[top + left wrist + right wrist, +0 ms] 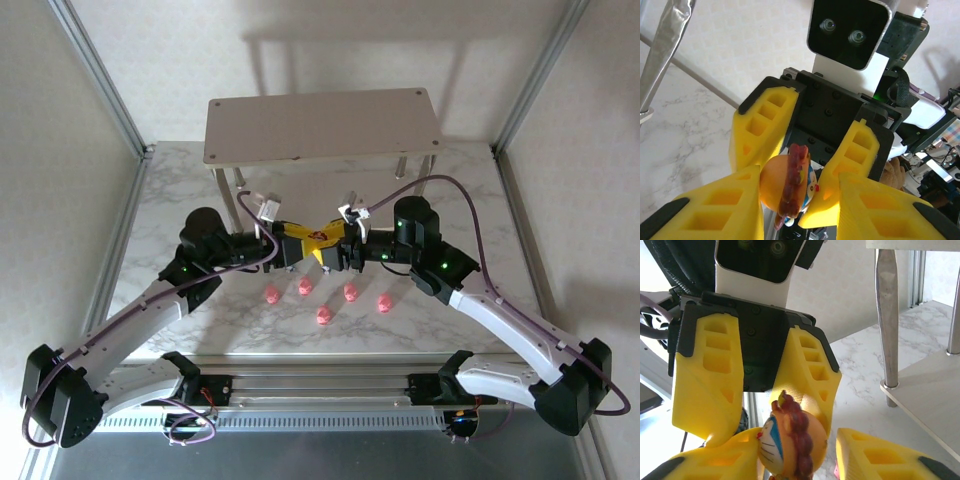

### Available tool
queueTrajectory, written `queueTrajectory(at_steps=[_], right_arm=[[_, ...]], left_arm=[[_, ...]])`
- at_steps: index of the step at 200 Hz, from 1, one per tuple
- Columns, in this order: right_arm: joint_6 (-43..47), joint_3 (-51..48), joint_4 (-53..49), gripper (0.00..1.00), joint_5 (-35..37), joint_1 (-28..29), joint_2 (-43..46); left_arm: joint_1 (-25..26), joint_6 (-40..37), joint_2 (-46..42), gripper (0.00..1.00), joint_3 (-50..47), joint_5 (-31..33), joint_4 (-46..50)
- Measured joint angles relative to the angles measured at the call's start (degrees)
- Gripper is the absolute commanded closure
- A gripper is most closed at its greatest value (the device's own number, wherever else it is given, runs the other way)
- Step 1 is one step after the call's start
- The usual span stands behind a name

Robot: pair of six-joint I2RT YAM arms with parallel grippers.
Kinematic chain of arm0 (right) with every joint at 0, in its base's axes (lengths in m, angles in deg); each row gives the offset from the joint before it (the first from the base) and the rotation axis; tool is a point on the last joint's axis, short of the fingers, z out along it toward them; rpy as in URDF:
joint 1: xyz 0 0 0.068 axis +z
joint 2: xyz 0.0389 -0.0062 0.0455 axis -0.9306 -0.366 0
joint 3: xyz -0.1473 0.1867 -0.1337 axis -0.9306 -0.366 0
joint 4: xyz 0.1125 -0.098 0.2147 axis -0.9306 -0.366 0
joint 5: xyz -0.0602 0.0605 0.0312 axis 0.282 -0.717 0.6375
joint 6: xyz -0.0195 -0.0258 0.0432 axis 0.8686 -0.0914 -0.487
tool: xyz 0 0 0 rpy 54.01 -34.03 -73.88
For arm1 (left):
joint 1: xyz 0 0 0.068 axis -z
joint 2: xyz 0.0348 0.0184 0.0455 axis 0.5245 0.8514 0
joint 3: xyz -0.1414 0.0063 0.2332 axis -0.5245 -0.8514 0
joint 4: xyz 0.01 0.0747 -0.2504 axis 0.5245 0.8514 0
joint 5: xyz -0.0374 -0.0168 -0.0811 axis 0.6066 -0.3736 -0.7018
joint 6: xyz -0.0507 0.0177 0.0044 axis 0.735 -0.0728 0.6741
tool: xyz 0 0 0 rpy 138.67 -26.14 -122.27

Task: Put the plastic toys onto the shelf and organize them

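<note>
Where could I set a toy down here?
The shelf's top board is bare, as is the table outside each arm. Crowded: mid-table, where left tool and right tool meet at a figurine, with five pink toys just nearer.

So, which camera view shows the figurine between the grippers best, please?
The right wrist view: the figurine sits close up, its blue-and-white face and red-brown mane clear. The left wrist view shows its orange back. The top external view gives a speck between left gripper and right gripper.
</note>
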Motion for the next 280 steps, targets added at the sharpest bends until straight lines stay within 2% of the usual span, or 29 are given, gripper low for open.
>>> queueTrajectory(at_steps=[11, 80, 96, 121, 142, 180, 190, 231, 258, 280], right_arm=[[0.6, 0.1, -0.5, 0.41, 0.0, -0.1, 0.0], [1.8, 2.2, -4.7, 0.37, -2.5, -0.2, 0.0], [3.0, 3.3, -6.8, 0.48, -3.6, -0.2, -0.3], [4.4, 5.1, -10.0, 0.59, -5.5, -0.1, -0.9], [6.3, 7.1, -13.8, 0.78, -6.7, -0.1, -1.6], [7.8, 9.1, -18.9, 0.89, -5.4, 0.0, -2.8], [8.2, 9.5, -20.0, 1.0, -5.4, 0.0, -3.1], [8.8, 9.7, -20.8, 1.0, -5.2, 0.0, -3.3], [8.7, 9.7, -21.2, 0.7, -4.8, 0.0, -3.3], [8.8, 9.7, -21.3, 0.6, -4.3, 0.1, -3.4]], left_arm=[[0.0, -0.2, 0.0, 1.0, 0.0, -1.1, -0.1], [0.0, -0.4, 0.0, 1.0, 0.9, -4.9, -0.1], [0.0, -0.4, 0.0, 1.0, 0.9, -5.6, 0.0], [0.0, -0.6, 0.2, 1.0, 1.1, -5.6, 0.2], [0.0, -0.6, 0.5, 1.0, 1.1, -5.2, 0.5], [-0.2, -0.2, 1.3, 1.0, 1.2, -3.2, 2.6], [-0.2, -0.2, 1.4, 1.0, 1.2, -3.3, 3.1], [-0.2, -0.3, 1.4, 1.0, 1.2, -3.4, 4.1], [-0.2, -1.1, 1.4, 1.0, 1.5, -3.2, 5.2], [-0.1, -2.3, 1.4, 1.0, 2.4, -3.0, 7.3]])
